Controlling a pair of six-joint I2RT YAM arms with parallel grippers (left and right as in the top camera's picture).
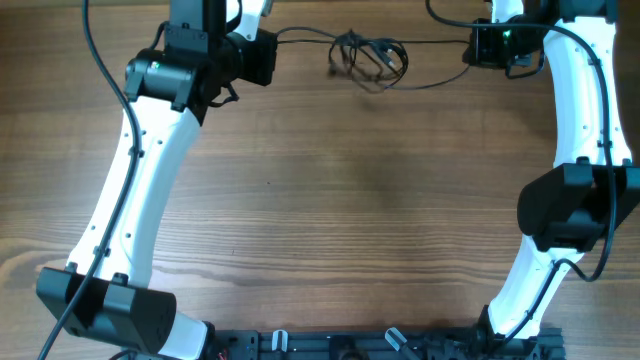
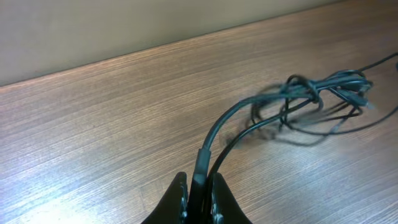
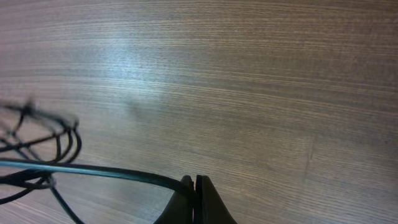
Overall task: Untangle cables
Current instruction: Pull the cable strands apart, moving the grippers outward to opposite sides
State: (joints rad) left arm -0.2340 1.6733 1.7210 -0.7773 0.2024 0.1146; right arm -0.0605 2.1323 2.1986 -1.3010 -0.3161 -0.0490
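The cables (image 1: 368,58) are thin black cords knotted in a small tangle at the far middle of the table, with strands stretched left and right. My left gripper (image 1: 268,52) is shut on a cable end; in the left wrist view the plug's black sleeve sits between the jaws (image 2: 199,186) and the cord runs to the tangle (image 2: 317,96). My right gripper (image 1: 478,44) is shut on another strand; in the right wrist view the cord (image 3: 93,170) leaves the jaws (image 3: 194,186) leftward to the tangle (image 3: 37,146).
The wooden table (image 1: 350,200) stretches toward the near edge. The table's far edge meets a beige wall (image 2: 93,31) just behind the tangle. Both white arms reach from the near corners along the table's sides.
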